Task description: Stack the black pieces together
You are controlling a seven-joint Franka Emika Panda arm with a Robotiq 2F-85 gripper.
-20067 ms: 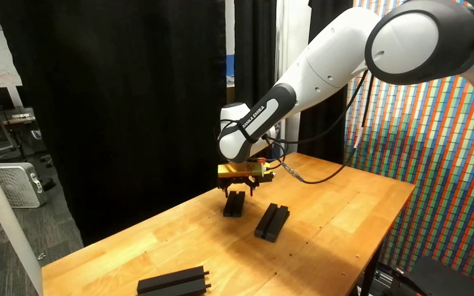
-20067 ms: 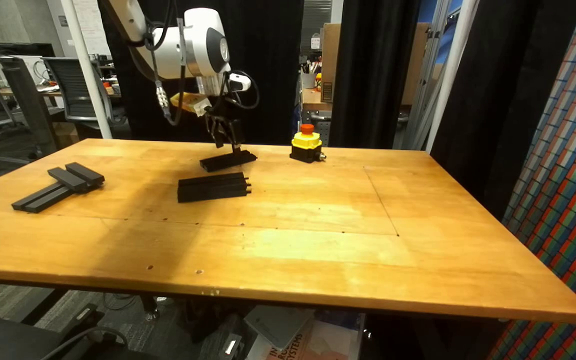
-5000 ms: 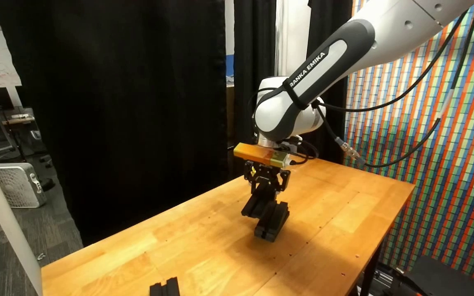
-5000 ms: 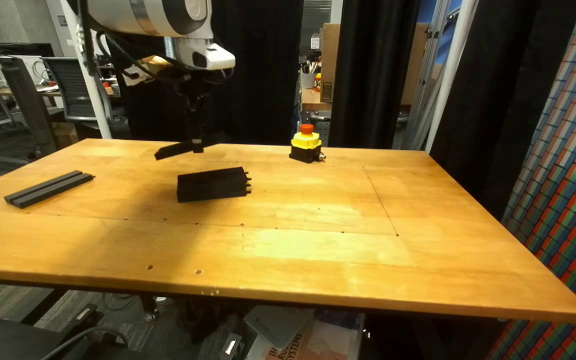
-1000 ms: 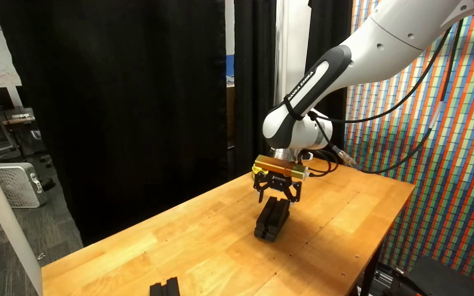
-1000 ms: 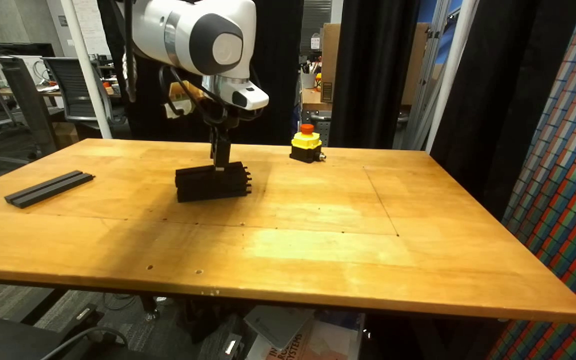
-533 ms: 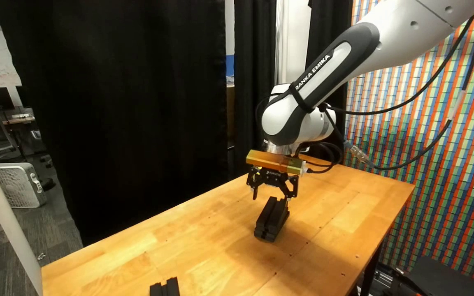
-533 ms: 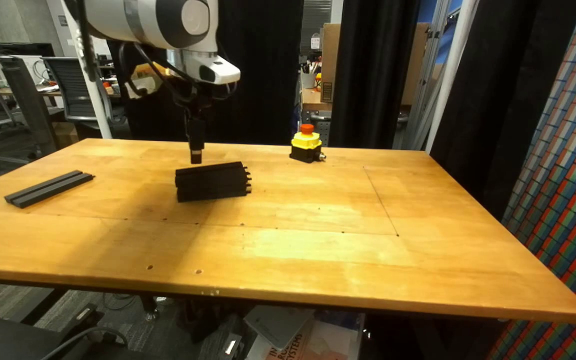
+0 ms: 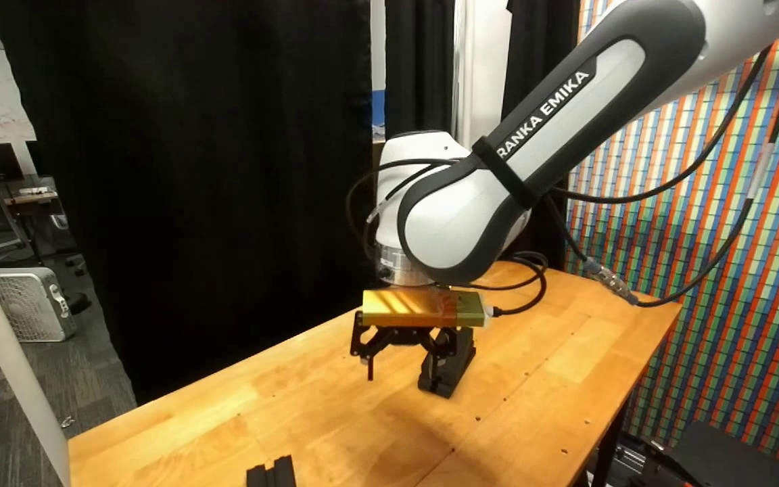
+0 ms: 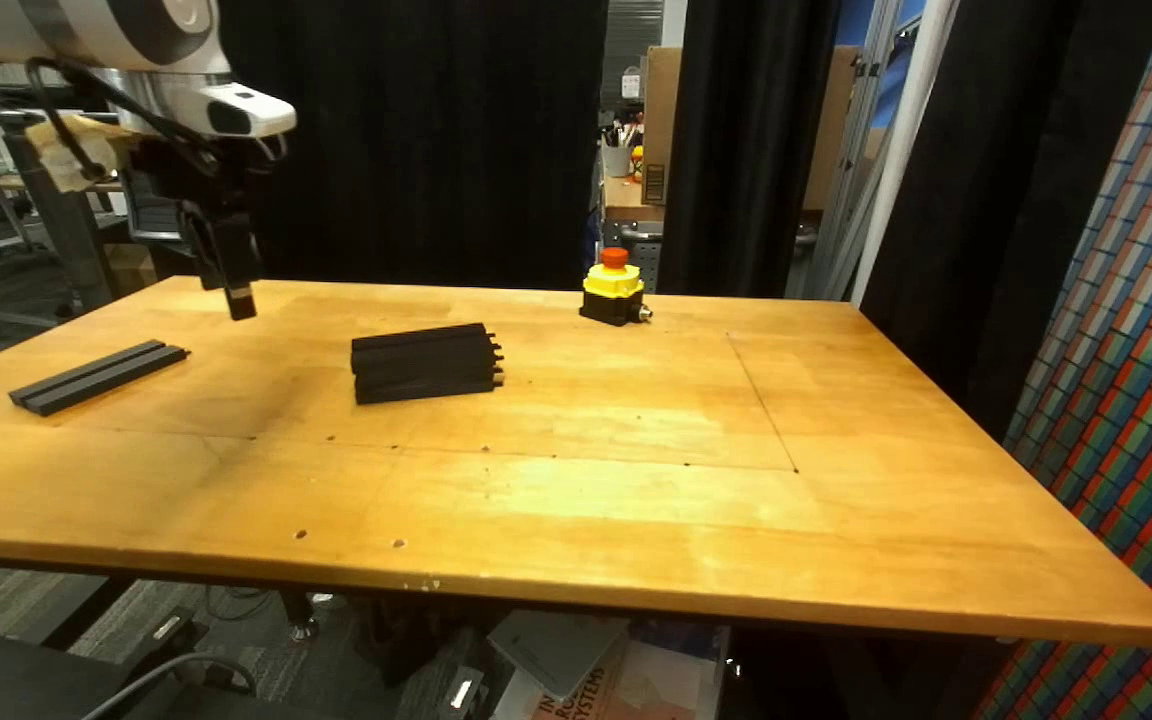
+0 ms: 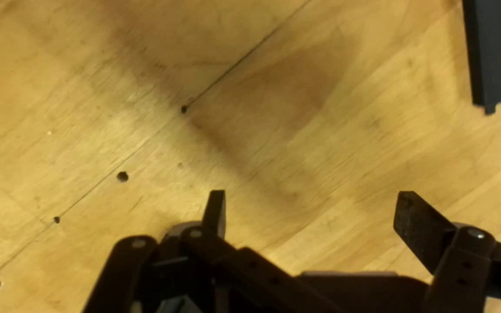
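Several grooved matte-black pieces lie in one stack (image 10: 426, 362) near the middle of the table, with small tabs at one end. The stack also shows in an exterior view (image 9: 456, 368), partly behind my gripper. A single grooved black piece (image 10: 101, 378) lies flat by itself; it shows cut off in an exterior view (image 9: 271, 473) and at the top right of the wrist view (image 11: 494, 52). My gripper (image 9: 402, 373) is open and empty above the table, between the stack and the lone piece. Its spread fingers (image 11: 309, 208) show only bare wood between them; it also appears in an exterior view (image 10: 241, 300).
A black, yellow and red emergency-stop button (image 10: 613, 288) stands at the back of the wooden table (image 10: 636, 520). A black curtain (image 9: 227, 169) hangs along the back edge. A robot cable (image 9: 528, 291) loops beside the wrist.
Since 20 seconds ago the stack is taller, the back piece is gone, and one piece lies where two crossed. My open gripper has since left the stack and moved toward the lone piece.
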